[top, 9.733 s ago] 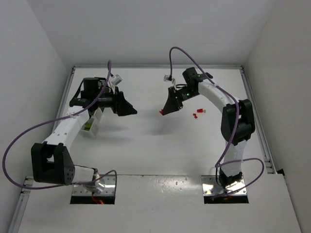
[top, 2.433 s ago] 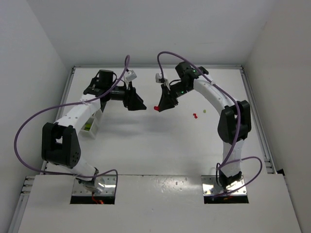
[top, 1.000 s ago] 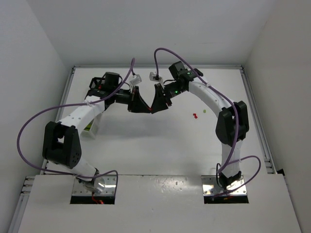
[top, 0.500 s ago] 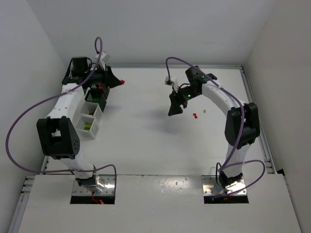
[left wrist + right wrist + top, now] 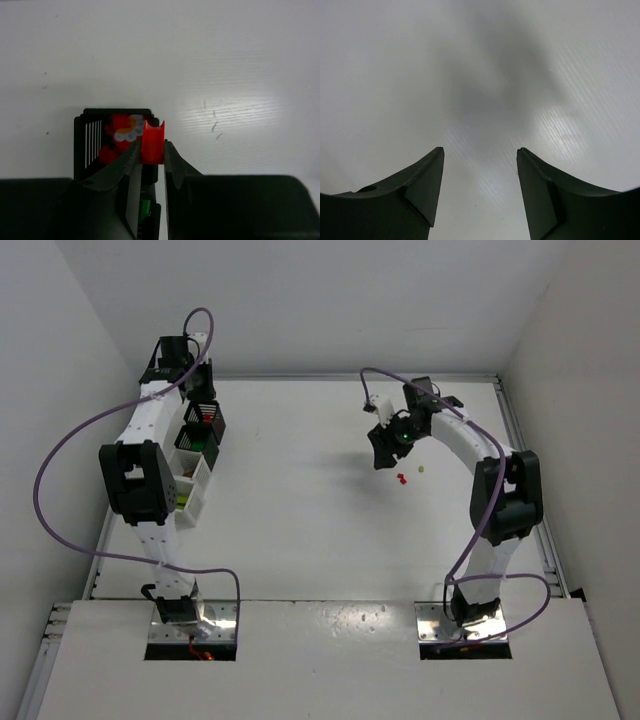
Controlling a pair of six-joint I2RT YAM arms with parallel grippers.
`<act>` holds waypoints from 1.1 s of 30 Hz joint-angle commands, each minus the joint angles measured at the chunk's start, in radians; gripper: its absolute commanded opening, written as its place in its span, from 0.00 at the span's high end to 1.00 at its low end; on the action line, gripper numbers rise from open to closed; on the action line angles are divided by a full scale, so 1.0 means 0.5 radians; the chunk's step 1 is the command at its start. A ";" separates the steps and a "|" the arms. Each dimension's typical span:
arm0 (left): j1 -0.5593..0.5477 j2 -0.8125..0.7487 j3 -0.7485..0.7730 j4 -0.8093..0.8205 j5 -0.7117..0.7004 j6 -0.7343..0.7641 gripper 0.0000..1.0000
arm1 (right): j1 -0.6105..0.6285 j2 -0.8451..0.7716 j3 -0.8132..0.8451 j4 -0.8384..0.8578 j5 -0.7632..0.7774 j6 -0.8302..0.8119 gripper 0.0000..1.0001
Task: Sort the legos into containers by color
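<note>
Seen from above, the left arm reaches to the far-left corner of the white worktop [image 5: 300, 540]. Its left gripper [image 5: 198, 397] hangs over the far end of a row of four small square open-top containers along the left edge. Two are black mesh bins [image 5: 203, 425], and nearer the arm bases are two white translucent bins [image 5: 186, 492]. The right gripper [image 5: 381, 447] hangs toward the far-right corner, near two tiny loose red bricks [image 5: 401, 479] and a yellow-green brick [image 5: 421, 469] lying on the worktop.

In the left wrist view, the jaws are almost closed, pinching a small red plastic brick [image 5: 153, 137] directly above one of the black mesh bins (red pieces [image 5: 117, 137] lie inside it).

In the right wrist view, the fingers stand well apart with nothing between them, only bare worktop below
</note>
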 commanded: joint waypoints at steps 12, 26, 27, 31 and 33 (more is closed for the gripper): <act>0.018 0.088 0.152 -0.239 -0.440 -0.051 0.72 | -0.117 -0.082 0.002 0.100 0.161 0.055 0.36; 0.095 -0.237 -0.029 -0.150 0.071 -0.078 0.42 | -0.273 -0.143 -0.304 0.314 0.627 0.079 0.43; 0.095 -0.298 -0.078 -0.110 0.115 -0.078 0.42 | -0.273 -0.161 -0.329 0.378 0.667 0.079 0.45; -0.022 -0.544 -0.253 -0.052 0.189 -0.017 0.42 | -0.362 -0.143 -0.372 0.474 0.858 0.134 0.48; -0.059 -0.593 -0.296 -0.052 0.170 0.005 0.42 | -0.381 -0.097 -0.351 0.474 0.880 0.162 0.49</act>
